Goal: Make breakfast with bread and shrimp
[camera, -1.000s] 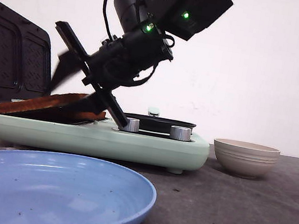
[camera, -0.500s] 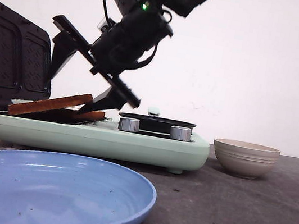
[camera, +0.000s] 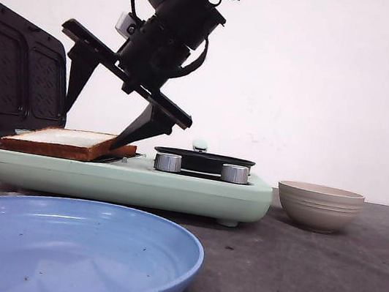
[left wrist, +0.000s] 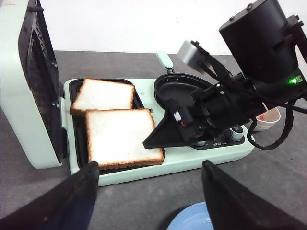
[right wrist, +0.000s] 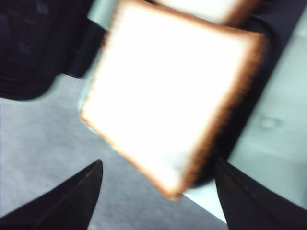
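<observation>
Bread (camera: 62,141) now flat on griddle (camera: 126,180) — pincer (camera: 103,113) raised

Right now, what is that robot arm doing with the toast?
The right gripper hangs open just above the near bread slice, which lies flat on the green sandwich maker; nothing is held. The other slice lies behind it on the same plate, beside the raised lid. The left gripper is open too, over the table. A blue plate and a beige bowl sit nearby.
</observation>
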Robot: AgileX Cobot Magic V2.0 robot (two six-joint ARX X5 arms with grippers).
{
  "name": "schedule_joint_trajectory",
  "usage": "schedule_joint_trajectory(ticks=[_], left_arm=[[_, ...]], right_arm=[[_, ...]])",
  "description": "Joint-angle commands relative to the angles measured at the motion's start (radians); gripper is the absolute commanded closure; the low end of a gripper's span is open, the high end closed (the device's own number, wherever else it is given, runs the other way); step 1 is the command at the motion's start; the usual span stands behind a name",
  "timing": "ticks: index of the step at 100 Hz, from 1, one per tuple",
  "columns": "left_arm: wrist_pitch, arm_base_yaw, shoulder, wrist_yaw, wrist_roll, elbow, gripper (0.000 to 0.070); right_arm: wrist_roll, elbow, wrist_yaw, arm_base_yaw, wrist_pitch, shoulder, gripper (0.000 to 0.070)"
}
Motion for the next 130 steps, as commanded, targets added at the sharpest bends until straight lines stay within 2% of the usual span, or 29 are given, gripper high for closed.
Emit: schedule_joint_trajectory(ticks=[1,19,31,47,76,109,130], left_arm=[[0.008,-0.001,0.003,0.001,0.006,0.003,0.0350],[0.008,-0.001,0.003,0.001,0.006,0.003,0.0350],[0.008,-0.001,0.003,0.001,0.010,0.003,0.0350],[0.008,-0.001,0.003,0.000,0.023,0.003,0.0350],[0.008,-0.001,0.003,-0.007,0.037,0.003,0.0350],[0.008,-0.001,0.003,-0.037,0.056,0.003,0.0350],[0.008,-0.001,0.003,-0.037,0.055,0.003,0.0350]], right_arm=[[-0.029,0.023,0.006,0.011,0.006,0.025,0.0242],[-0.049,0.040,0.023,0.011,-0.002,0.025,0.0240],[-0.087,0.089,0.037,0.011,-0.050,0.023,0.0240],[-0.158,0.167,0.114,0.011,-0.139,0.005,0.0240],[-0.346,0.174,0.287,0.003,-0.178,-0.117,0.0242],[-0.446,0.172,0.323,-0.062,-0.239,-0.249,0.0243],[-0.463,0.171,0.323,-0.105,-0.281,-0.314,0.0243]])
